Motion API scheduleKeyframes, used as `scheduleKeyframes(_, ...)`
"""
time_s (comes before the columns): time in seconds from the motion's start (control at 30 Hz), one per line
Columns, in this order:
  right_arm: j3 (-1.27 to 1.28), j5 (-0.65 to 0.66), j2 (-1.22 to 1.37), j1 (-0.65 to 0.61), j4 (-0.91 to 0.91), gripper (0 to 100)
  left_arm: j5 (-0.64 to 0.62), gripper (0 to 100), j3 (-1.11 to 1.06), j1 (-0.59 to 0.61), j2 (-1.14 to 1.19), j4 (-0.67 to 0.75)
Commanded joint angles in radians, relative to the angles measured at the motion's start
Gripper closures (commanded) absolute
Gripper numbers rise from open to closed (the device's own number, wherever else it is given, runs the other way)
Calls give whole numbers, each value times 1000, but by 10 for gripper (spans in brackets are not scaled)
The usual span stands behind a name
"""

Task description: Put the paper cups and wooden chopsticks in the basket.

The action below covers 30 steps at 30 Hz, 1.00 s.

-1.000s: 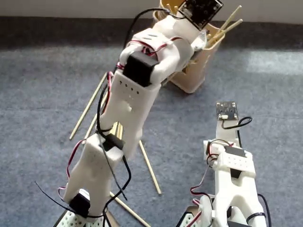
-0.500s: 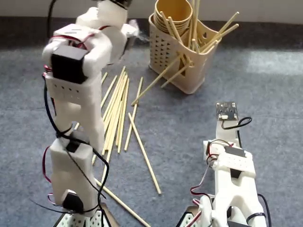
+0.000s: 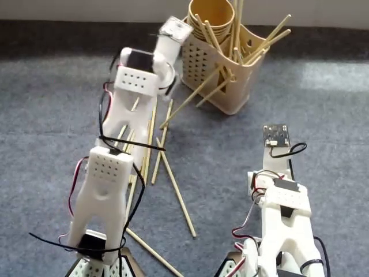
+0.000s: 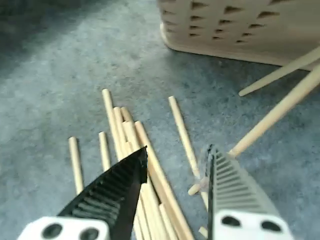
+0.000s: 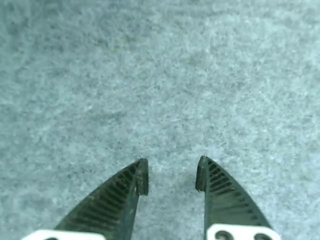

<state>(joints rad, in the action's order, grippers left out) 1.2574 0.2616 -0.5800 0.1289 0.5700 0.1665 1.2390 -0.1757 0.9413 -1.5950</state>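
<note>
A cream basket [image 3: 228, 75] stands at the back with a stack of paper cups [image 3: 210, 14] and several wooden chopsticks [image 3: 271, 34] in it; two chopsticks [image 3: 193, 98] poke out through its side. Several loose chopsticks [image 3: 151, 135] lie on the carpet left of it, and one [image 3: 176, 190] lies nearer. My left arm [image 3: 135, 98] stretches over that pile. In the left wrist view my left gripper [image 4: 176, 150] hangs open just above the chopsticks [image 4: 127, 132], beside the basket [image 4: 240, 25], holding nothing. My right gripper [image 5: 172, 162] is open over bare carpet.
Grey-blue carpet [image 3: 323, 115] covers the whole work area. My right arm [image 3: 282, 202] rests folded at the front right, well away from the basket. Another chopstick [image 3: 151, 252] lies at the front by the left arm's base. A wall edge runs behind the basket.
My left arm has swung from above the basket out to the left, then come down over the chopstick pile beside the basket. The right arm has not moved.
</note>
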Motion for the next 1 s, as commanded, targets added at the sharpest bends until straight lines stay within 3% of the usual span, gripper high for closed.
scheduleKeyframes(0.0, -4, 12, -2, -7, -16, 832, -3, 783, -1, -71, 50, 71)
scheduleKeyframes(0.33, -4, 14, -2, -7, -16, 832, -9, 783, 85, -64, 50, 57)
scheduleKeyframes(0.57, -4, 14, -2, -7, -16, 832, -11, 783, 357, -61, 38, -184)
scheduleKeyframes(0.87, -4, 14, -2, -7, -16, 832, -3, 780, 366, -128, 76, -173)
scheduleKeyframes(0.97, -4, 14, -2, -7, -16, 832, -3, 779, 358, -150, 125, -91)
